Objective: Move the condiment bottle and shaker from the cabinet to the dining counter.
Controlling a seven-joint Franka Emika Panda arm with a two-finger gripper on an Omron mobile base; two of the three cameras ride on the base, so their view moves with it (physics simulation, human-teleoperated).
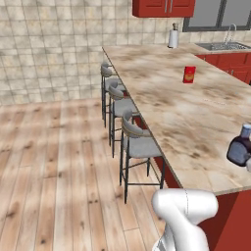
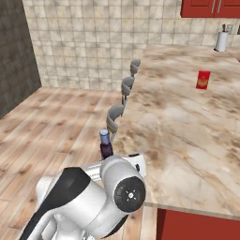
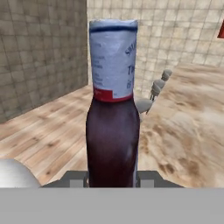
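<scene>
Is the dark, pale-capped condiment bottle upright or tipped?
Upright: the dark, pale-capped condiment bottle stands cap-up between the hand's fingers, above the beige marble dining counter.

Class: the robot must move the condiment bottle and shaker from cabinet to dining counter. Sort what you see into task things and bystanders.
Task things: condiment bottle, held in the jaws; dining counter; cabinet.
Bystanders: red box; paper-towel roll; stools; sink.

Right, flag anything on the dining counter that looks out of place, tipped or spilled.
Nothing stands out. The small red box stands upright on the dining counter, with no spill around it. The condiment bottle is upright in the end effector over the counter's near end.
</scene>
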